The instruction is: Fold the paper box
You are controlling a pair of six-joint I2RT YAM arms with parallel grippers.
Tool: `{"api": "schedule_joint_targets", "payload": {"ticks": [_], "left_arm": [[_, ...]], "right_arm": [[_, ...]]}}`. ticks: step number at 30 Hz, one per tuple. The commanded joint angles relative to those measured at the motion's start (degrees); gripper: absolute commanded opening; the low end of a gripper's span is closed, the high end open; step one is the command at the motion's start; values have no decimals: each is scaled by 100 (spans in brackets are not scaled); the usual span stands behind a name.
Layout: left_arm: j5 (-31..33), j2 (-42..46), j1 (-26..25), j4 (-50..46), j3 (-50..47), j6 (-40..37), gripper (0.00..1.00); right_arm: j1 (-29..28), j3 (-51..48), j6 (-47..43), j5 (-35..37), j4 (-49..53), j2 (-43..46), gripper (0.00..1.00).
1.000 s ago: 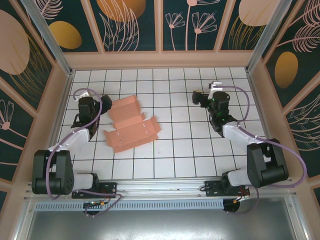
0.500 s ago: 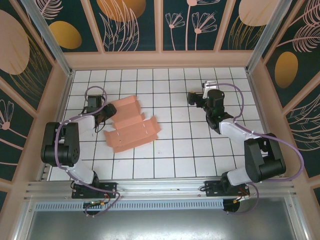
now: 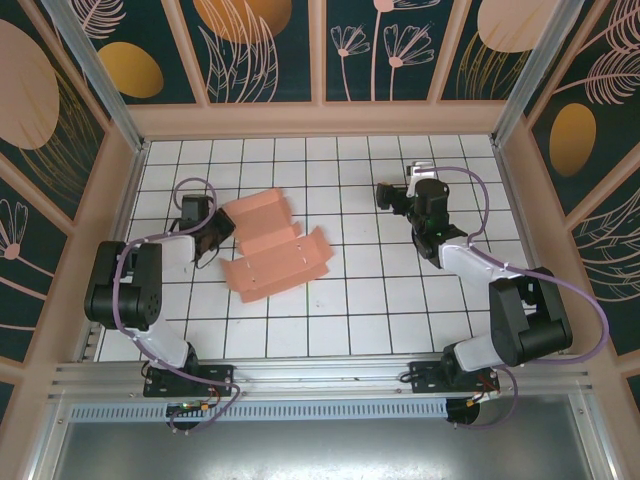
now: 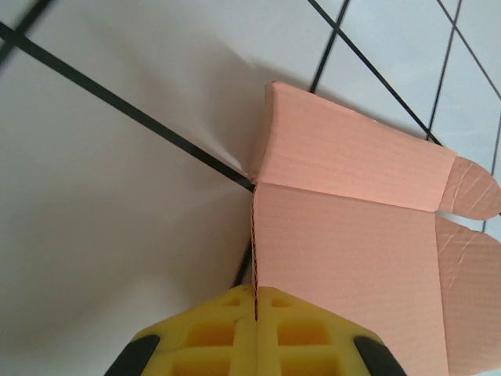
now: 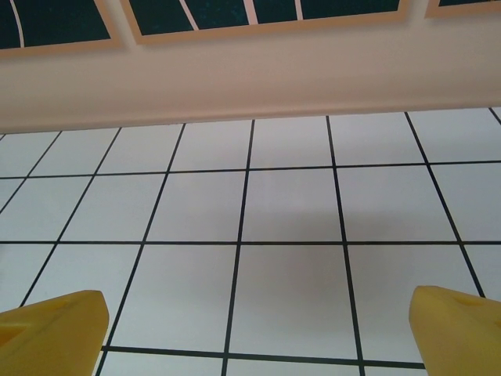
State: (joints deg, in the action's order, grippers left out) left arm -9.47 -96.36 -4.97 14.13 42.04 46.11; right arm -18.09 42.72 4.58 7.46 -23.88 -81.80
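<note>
The paper box (image 3: 275, 248) is a salmon-pink creased card sheet with flaps, lying left of the table's middle. My left gripper (image 3: 218, 230) is at the sheet's left edge, shut on it. In the left wrist view the thin card edge runs straight into the seam between the yellow fingers (image 4: 227, 337), and the paper box (image 4: 352, 235) spreads to the right with a raised flap and rounded tabs. My right gripper (image 3: 385, 195) hovers open over bare tiles at the right, about two tiles from the sheet. Its yellow fingertips (image 5: 55, 321) stand wide apart with nothing between them.
The white tiled table (image 3: 350, 310) is fenced by a low wooden wall (image 3: 320, 120) at the back and sides. In the right wrist view that back wall (image 5: 250, 78) runs across the top. Both arm bases sit on the rail at the near edge.
My left gripper has closed onto the sheet's left edge and the sheet has shifted a little to the right. The left arm swung inward. The right gripper stayed open, turning slightly left.
</note>
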Motion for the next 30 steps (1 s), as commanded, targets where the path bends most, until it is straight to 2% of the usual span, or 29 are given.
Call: {"api": "schedule_joint_targets", "payload": {"ticks": [1,7,13,16,19,21,22,23,24,27,30], "left_arm": [[286,220,-245,746,-235,906,0],[808,217,-750,1756,-566,2395,0],[1949,114,-1388,2205,-581,3821,0],[2002,-141,-1578,2126,-276,3892,2],[1950,-335,-1621,2156,-202,3844,29],[2156,-223,-1619,2115,-321,3663,55],[2331,11,-1625,1903,-329,3437,75],[2512,175,-1625,1592,-268,3100,89],[2643,299,-1621,1279,-170,2744,98],[2950,477,-1626,175,422,1572,99],[2526,272,-1612,-246,1128,269,99]], "right_arm": [[-33,190,429,-60,5,-10,99],[-36,212,1554,-74,138,-46,99],[-19,16,2940,-351,344,34,99],[-28,-176,3501,-557,349,109,98],[-53,-466,3837,-630,188,235,97],[-71,-683,3947,-632,114,350,96],[-77,-749,3960,-791,128,411,97],[-84,-802,3955,-832,178,457,96],[-95,-852,3941,-874,212,502,96],[-103,-1046,3936,-1182,233,603,96],[-122,-1257,3953,-1538,277,639,96]]}}
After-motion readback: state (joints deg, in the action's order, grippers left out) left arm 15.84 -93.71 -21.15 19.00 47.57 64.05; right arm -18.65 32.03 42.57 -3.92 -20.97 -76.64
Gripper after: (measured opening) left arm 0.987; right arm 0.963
